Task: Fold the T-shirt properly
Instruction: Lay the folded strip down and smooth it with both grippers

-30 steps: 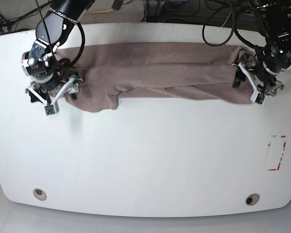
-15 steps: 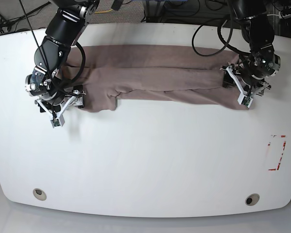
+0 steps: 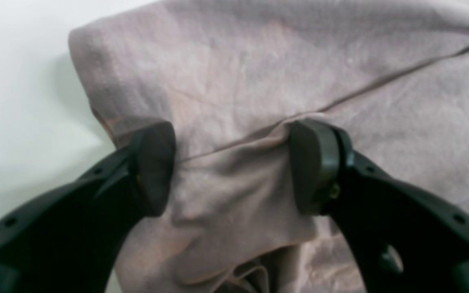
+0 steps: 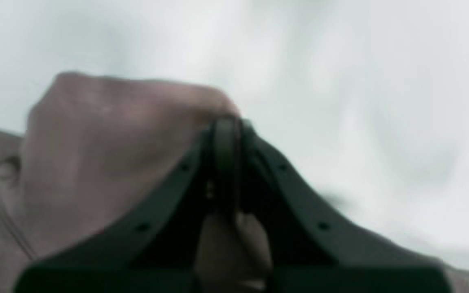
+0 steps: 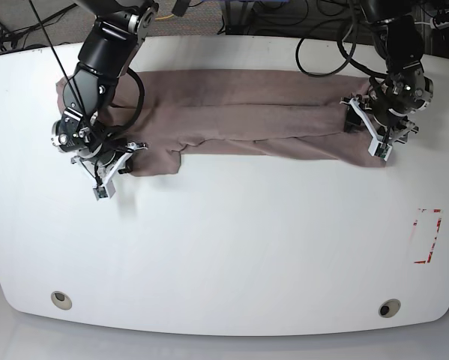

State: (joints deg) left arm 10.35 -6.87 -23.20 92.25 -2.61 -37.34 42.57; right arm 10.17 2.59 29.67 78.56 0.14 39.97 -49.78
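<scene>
T-shirt [image 5: 239,116] along table [image 5: 231,247] far edge | claws at both ends

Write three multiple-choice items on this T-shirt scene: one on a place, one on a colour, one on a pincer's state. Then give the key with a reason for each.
1. Where does the T-shirt lie on the white table?
A. Along the far edge, stretched from side to side
B. Bunched at the near edge
C. Hanging off one side

2. What colour is the T-shirt?
A. Navy blue
B. Dusty mauve-brown
C. Bright green

3. How does the right pincer stand?
A. Wide open above bare table
B. Out of sight
C. Shut on the T-shirt

Key: 1 A, the base view shows it as a long band across the far part of the table. 2 B, all three views show that tone. 3 C, the right wrist view shows the fingers pressed together with cloth pinched between them, while the left pincer stands open around a fold.
</scene>
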